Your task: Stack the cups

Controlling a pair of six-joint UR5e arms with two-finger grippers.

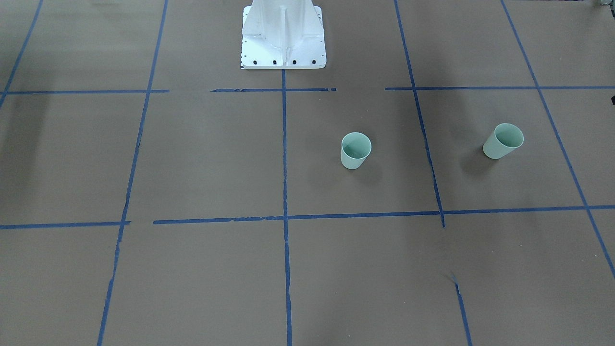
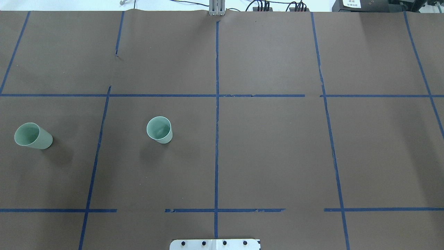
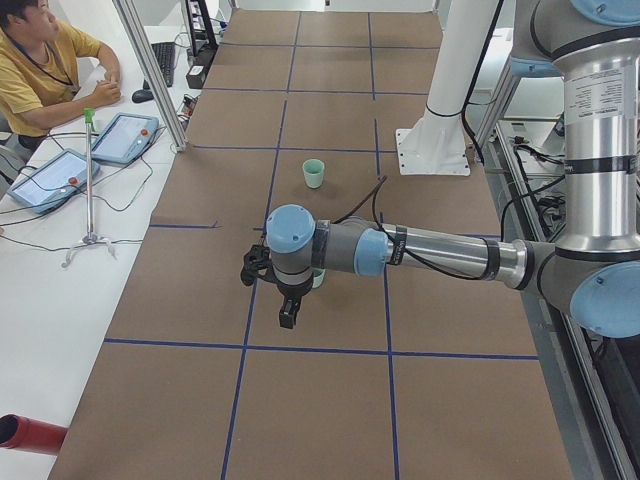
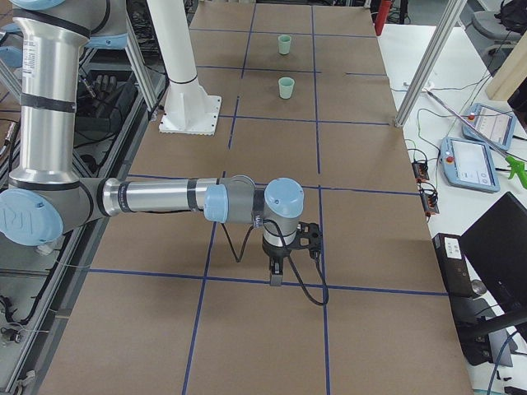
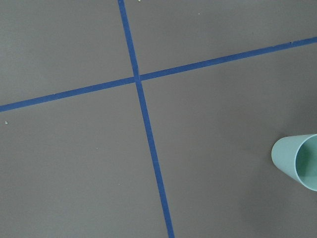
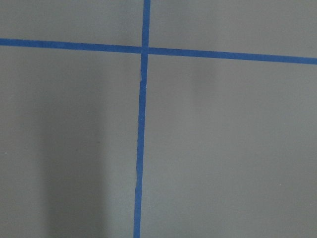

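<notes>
The left gripper [image 3: 287,320] hangs over the brown-papered table [image 2: 270,152], near the outer mint-green cup [image 2: 33,136]. The right gripper [image 4: 275,280] hangs well apart from both tumblers. Whether either gripper's jaws are parted cannot be told. Both cups stand upright. From overhead, the inner cup [image 2: 159,130] sits at three o'clock of the outer one.

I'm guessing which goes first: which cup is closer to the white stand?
The cup nearer the middle blue line; the other cup stands far out leftward.
</notes>
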